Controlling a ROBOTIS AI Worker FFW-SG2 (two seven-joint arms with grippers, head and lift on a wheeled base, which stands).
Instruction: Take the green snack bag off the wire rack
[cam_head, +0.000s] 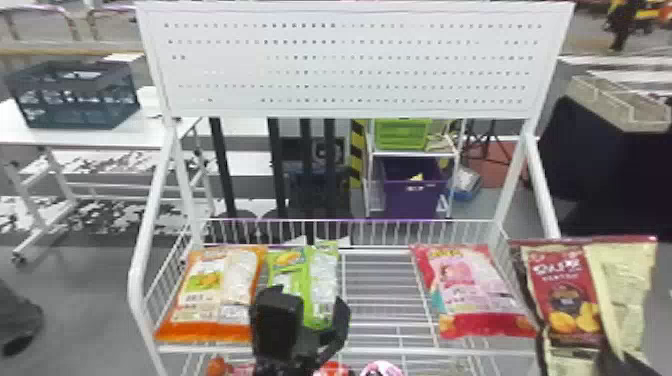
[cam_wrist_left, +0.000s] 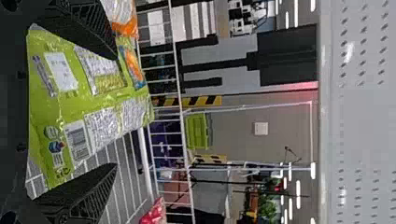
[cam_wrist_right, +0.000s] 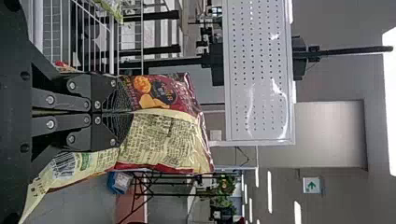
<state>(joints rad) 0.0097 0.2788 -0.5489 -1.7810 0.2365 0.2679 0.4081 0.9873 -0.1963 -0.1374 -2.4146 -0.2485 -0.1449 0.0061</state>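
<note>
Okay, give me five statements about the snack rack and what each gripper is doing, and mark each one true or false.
1. In the head view, the green bag lies between the orange bag and the pink bag. True.
2. The left gripper is shut tight. False: its fingers stand wide apart at the green bag.
3. The right gripper is closed on the maroon and cream bag. True.
4. The pink bag is in the right gripper. False: it lies on the rack.
5. The green bag is off the rack, on the floor. False: it is at the rack, beside the orange bag.
</note>
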